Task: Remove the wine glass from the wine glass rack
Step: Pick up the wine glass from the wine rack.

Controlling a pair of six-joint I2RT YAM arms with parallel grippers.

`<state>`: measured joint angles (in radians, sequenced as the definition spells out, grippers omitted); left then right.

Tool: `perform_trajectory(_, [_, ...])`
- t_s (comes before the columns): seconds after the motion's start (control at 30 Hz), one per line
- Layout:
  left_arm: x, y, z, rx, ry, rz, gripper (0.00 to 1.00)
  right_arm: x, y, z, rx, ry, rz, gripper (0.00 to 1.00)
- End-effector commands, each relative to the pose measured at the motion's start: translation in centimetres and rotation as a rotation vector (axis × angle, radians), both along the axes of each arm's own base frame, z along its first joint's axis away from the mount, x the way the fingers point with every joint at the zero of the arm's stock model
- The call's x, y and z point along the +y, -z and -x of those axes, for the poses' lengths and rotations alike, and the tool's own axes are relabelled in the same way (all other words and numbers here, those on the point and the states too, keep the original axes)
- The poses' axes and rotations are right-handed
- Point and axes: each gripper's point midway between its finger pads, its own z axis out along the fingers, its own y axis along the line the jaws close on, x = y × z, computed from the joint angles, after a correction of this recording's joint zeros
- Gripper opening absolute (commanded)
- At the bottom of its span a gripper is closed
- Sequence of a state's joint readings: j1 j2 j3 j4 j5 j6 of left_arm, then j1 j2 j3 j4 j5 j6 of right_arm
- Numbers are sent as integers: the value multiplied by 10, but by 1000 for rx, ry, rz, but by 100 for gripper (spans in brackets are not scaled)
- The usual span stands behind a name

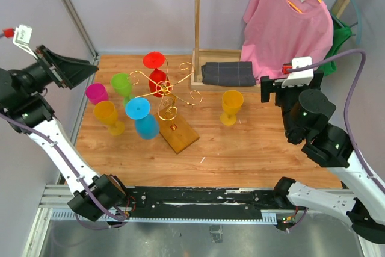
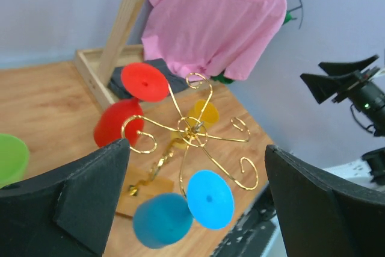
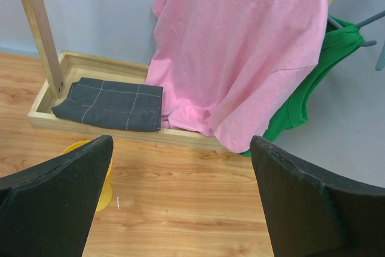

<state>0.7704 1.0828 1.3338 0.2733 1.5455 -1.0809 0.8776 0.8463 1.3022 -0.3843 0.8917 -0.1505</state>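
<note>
While both jaws stand spread and empty, wine glass rack (image 1: 171, 103) well apart, between them.

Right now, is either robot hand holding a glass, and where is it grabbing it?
No, nothing is held. The left gripper and the right gripper are both open and empty.

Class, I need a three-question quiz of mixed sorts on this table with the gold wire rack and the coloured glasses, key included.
1. True or false: the red plastic wine glass hangs on the gold wire wine glass rack.
2. Which glass stands alone right of the rack: A green, B yellow, C pink?
3. Fill in: the left gripper is ___.

Key: 1 true; 2 B, the yellow plastic wine glass; 3 open.
</note>
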Motion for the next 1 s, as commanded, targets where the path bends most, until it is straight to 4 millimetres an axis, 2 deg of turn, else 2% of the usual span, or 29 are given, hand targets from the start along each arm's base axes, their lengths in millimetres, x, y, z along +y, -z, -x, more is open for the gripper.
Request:
perform_trajectory(0.0, [-5,-40,12,-123,69,-196,99,10,-11,-1,-35,-36,-34,99])
perform_trajectory(0.1, [-6,-82,8,-231,7,-237,99,10,-13,-1,-40,-40,-36,99])
perform_trajectory(0.2, [-7,-116,5,-315,-86,-194,99,7,-16,2,-50,-37,-47,99])
perform_trajectory(0.33, [2,-128,-3,-380,-198,-133,99,-1,-17,7,-59,-27,-69,99])
perform_trajectory(0.4, [16,-127,-10,-405,-286,-146,99,-5,-18,10,-61,-24,-78,99])
perform_trajectory(0.43, [32,-126,-20,-401,-384,-177,99,-7,-18,11,-62,-24,-82,99])
perform_trajectory(0.47, [44,-121,-26,-382,-465,-212,99,-8,-18,12,-62,-24,-86,99])
perform_trajectory(0.53, [56,-115,-33,-387,-522,-241,99,-10,-17,14,-59,-22,-90,99])
perform_trajectory(0.67, [71,-104,-47,-381,-543,-272,99,-8,-17,13,-57,-28,-96,98])
perform_trajectory(0.73, [82,-85,-64,-296,-556,-286,99,-7,-18,13,-57,-31,-96,98])
perform_trajectory(0.83, [94,-43,-87,-136,-559,-268,99,-3,-18,10,-53,-39,-93,99])
perform_trajectory(0.97, [79,-8,-97,-49,-537,-329,99,1,-18,9,-50,-44,-96,99])
